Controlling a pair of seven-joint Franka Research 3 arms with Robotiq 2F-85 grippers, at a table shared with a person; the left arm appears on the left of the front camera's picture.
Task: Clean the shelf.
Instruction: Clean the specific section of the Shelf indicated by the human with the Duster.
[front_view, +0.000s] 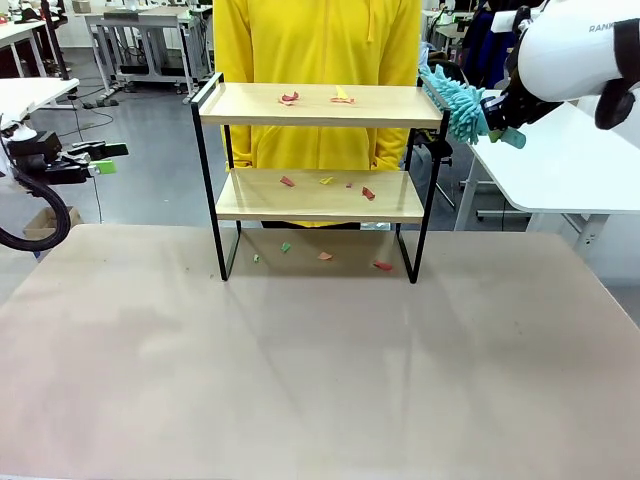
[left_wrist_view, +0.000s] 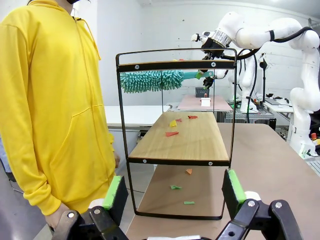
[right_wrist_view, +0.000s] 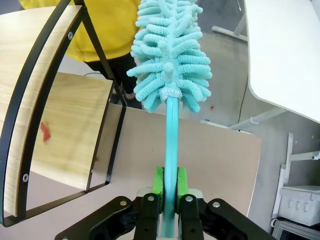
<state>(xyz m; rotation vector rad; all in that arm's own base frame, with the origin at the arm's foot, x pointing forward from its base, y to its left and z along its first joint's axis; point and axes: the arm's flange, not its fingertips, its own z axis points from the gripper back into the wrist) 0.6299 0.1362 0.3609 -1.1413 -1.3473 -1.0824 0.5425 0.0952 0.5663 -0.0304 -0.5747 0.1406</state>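
The shelf stands on the table, scraps strewn over both.

Shelf upright, two wooden boards, black frame, colored scraps on both.

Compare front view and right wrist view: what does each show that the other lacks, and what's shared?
Front view: paper scraps on the shelf's top board, more scraps on the table beneath it, the open left hand. Right wrist view: the right hand shut on the teal duster's handle, close up. Both: the shelf, the duster, the person's yellow top.
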